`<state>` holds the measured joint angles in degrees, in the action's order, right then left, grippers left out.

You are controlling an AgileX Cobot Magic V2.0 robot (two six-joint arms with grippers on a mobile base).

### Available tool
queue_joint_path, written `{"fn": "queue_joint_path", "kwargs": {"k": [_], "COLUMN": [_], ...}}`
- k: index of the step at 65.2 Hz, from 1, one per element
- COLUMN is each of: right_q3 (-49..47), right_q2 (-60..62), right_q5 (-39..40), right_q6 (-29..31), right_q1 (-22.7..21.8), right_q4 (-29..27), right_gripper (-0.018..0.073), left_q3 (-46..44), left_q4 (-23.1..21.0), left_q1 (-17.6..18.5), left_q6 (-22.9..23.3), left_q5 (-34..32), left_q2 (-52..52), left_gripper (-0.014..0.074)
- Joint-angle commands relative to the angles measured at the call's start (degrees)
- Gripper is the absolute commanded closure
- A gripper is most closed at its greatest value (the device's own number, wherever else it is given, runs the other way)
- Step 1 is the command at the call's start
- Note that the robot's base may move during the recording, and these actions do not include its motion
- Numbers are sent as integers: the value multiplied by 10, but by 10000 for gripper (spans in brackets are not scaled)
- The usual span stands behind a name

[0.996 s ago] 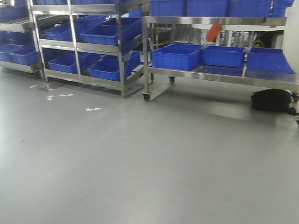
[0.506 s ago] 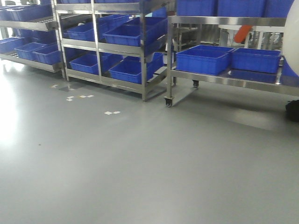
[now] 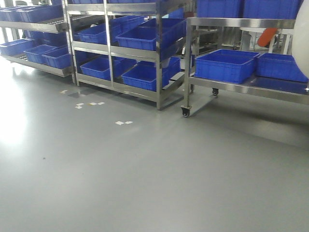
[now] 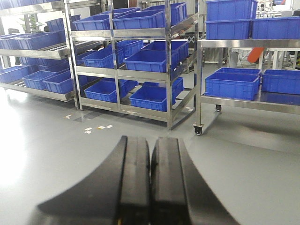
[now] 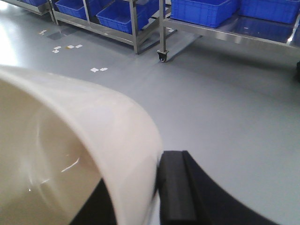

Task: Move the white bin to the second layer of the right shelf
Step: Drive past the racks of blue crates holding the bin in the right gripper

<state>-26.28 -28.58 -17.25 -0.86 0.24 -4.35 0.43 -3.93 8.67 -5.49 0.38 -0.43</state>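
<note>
My right gripper [image 5: 138, 176] is shut on the wall of the white bin [image 5: 93, 122], a glossy cream tub that fills the lower left of the right wrist view. One finger is inside the bin and one outside. The bin's side also shows as a pale blur at the right edge of the front view [image 3: 304, 43]. My left gripper [image 4: 151, 145] is shut with nothing between its black pads, held above the floor. Steel racks [image 4: 166, 70] with roller levels stand ahead. I cannot tell from here which level is the right shelf second layer.
Blue crates [image 3: 145, 36] fill the rack levels. A wheeled steel table [image 3: 251, 87] at the right carries more blue crates [image 3: 226, 65]; its caster [image 3: 185, 112] is nearest. White tape marks [image 3: 123, 123] lie on the grey floor.
The front view has swung left: racks and table slid rightward and look nearer. A black bag on the floor left the view. More of the rack at the far left came in.
</note>
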Motion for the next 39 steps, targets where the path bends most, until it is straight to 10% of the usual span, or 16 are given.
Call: {"fn": "queue_joint_path", "kwargs": {"k": [1,39], "right_q3": [-18,-18], "right_q2": [0,0], "right_q5": [62,62], "right_q6": [3,3], "right_q1": [-4,-4], "right_q4": [0,0], "right_gripper": [536,536], "left_q3": [19,19], "left_q4": [-3,-3], "left_q1": [1,1], "left_q6": [4,4], "left_q5": [-50,-50], "left_q2": [-8,-8], "left_gripper": [512,512]}}
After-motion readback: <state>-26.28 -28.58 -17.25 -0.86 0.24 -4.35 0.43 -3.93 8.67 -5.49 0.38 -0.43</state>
